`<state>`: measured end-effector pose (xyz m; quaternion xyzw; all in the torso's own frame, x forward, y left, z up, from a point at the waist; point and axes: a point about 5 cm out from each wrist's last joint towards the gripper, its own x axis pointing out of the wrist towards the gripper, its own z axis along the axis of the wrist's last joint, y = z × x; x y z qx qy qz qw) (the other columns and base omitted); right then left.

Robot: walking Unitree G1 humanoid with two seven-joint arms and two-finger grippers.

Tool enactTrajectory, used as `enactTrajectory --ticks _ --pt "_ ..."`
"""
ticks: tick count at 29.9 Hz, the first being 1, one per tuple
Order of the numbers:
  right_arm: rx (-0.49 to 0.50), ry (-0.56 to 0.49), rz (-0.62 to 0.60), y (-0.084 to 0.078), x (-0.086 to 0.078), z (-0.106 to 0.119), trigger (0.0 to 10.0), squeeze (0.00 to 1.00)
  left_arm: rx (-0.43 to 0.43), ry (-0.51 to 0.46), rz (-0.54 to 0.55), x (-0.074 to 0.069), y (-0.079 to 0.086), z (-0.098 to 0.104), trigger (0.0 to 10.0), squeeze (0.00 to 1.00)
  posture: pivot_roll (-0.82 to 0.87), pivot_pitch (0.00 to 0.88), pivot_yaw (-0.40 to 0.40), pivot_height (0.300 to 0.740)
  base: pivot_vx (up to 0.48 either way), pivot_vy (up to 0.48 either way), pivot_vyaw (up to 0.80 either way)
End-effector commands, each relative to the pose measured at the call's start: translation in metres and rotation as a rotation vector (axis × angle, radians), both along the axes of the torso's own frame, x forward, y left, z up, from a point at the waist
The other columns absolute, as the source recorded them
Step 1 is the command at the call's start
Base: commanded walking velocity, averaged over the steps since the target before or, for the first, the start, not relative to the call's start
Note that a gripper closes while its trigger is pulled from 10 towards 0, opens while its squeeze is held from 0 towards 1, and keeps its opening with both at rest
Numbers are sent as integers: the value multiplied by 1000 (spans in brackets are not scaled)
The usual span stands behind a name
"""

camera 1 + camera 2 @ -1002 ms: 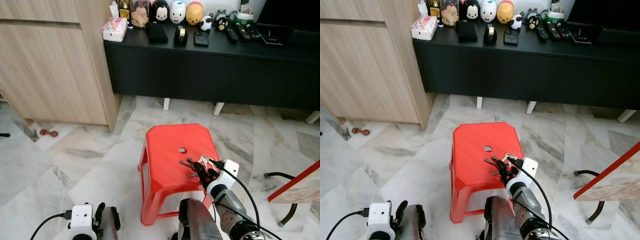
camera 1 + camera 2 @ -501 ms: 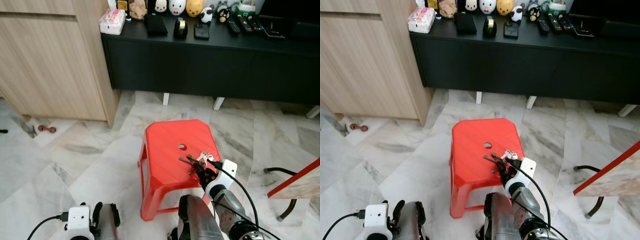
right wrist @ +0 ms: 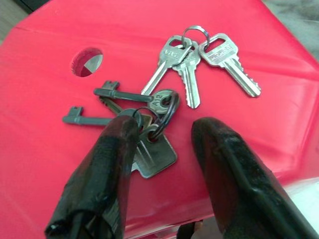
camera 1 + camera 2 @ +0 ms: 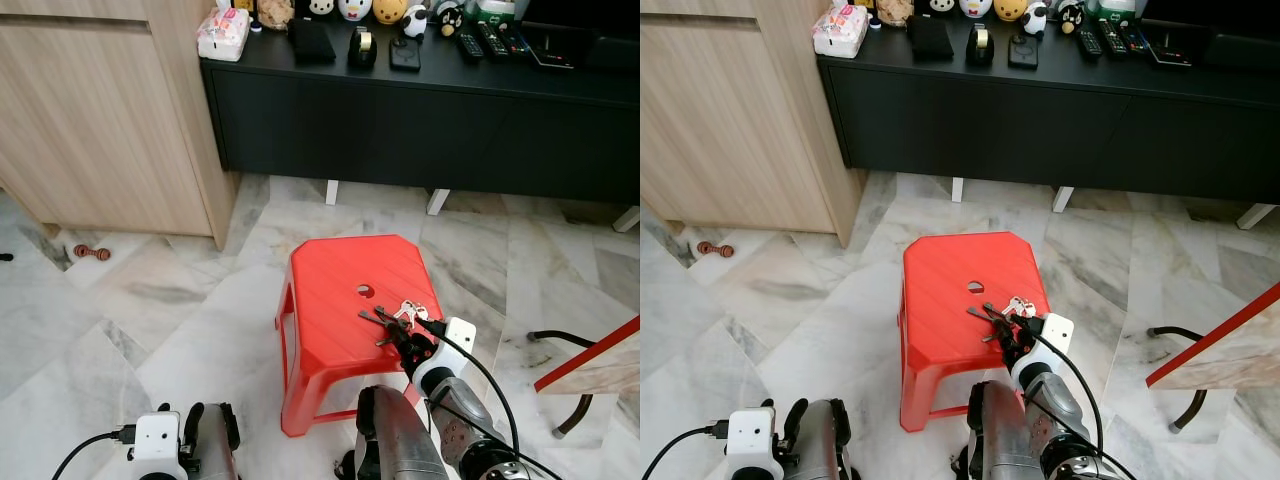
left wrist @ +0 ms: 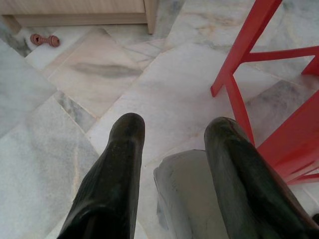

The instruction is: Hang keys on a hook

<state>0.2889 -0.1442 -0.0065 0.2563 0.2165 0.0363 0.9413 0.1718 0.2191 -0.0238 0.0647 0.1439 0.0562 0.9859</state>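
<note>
Since 1 second ago, little has been shifted: the right gripper (image 3: 167, 132) is still held at the bunch of silver and dark metal keys (image 3: 169, 94), its 2 black fingers spread around the ring. Keys are seen flat on the red plastic stool (image 4: 335, 300), near its right edge. Low at the near left, the left gripper (image 5: 174, 149) is hung idle, jaws apart.

Bunch of metal keys (image 3: 169, 94): some bright silver, some dull grey. Under my matt black rubbery fingers (image 3: 107, 164), glossy smooth red plastic stool (image 4: 340, 300). Polished marble floor (image 4: 150, 310).
</note>
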Motion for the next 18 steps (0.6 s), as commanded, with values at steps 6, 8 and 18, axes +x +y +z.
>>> enactTrajectory --ticks 6,8,18 --pt "-16 10 2 -3 -5 -4 0 0 -18 100 -42 -16 -13 -15 10000 0 44 198 -127 581 0 0 0" --pt "-15 11 3 -3 -6 -5 0 0 -17 102 -44 -17 -14 -15 10000 0 43 198 -127 581 0 0 0" --pt "-15 10 9 -2 -7 -6 0 0 -18 112 -48 -20 -16 -17 10000 0 41 202 -127 581 0 0 0"
